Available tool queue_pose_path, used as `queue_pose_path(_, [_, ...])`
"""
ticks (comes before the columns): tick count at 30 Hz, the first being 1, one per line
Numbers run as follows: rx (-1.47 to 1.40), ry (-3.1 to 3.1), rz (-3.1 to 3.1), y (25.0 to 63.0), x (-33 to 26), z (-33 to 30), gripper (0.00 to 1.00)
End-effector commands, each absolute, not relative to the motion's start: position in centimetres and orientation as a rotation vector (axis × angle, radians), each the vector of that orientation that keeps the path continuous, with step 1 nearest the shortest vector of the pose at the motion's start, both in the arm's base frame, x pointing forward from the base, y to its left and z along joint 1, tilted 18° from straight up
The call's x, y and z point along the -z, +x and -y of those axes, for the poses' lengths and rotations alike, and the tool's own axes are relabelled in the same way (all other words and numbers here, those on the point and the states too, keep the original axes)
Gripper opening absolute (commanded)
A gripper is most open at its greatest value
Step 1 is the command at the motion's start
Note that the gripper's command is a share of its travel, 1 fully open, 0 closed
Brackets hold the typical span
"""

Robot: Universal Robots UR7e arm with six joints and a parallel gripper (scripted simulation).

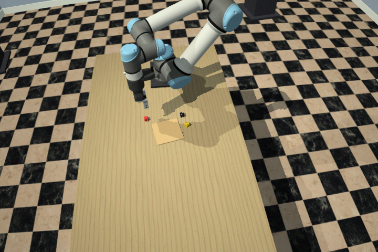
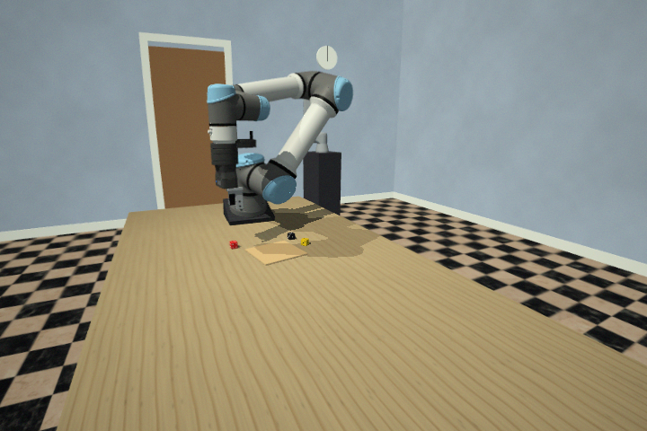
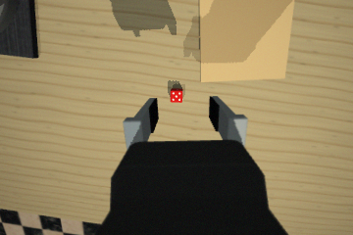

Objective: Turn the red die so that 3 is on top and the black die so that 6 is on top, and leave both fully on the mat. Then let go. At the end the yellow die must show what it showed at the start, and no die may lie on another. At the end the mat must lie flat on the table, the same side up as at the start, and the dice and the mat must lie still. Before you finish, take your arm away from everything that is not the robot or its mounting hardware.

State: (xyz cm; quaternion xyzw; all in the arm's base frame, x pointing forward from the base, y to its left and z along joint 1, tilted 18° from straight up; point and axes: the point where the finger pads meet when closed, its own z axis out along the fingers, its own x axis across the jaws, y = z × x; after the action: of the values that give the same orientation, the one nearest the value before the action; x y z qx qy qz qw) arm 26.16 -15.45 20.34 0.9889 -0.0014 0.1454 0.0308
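The red die (image 1: 146, 118) lies on the bare table left of the tan mat (image 1: 167, 131). In the wrist view the red die (image 3: 176, 96) shows five white pips on top and sits just ahead of my open fingers, with the mat (image 3: 243, 41) beyond it to the right. My gripper (image 1: 145, 103) hangs open and empty well above the table, over the red die. It also shows in the exterior view (image 2: 234, 198). The black die (image 1: 181, 114) and the yellow die (image 1: 187, 124) lie on the table just off the mat's far right corner. Nothing lies on the mat.
The arm's base plate (image 1: 159, 79) stands at the table's far end, behind the dice. The arm's shadow falls over the mat, the black die and the yellow die. Dark pedestals stand on the checkered floor beyond the table.
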Motion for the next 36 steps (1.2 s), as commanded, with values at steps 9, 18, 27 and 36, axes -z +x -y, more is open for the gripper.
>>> queue_pose_path(9, [-0.472,3.05,0.088,25.03,-20.01,16.57,1.0])
queue_pose_path(18, [-0.473,3.05,0.089,25.01,-20.0,16.58,1.0])
queue_pose_path(27, [-0.473,3.05,0.094,25.02,-19.99,16.58,1.0])
queue_pose_path(36, [-0.478,3.056,0.229,25.18,-19.73,16.48,1.0])
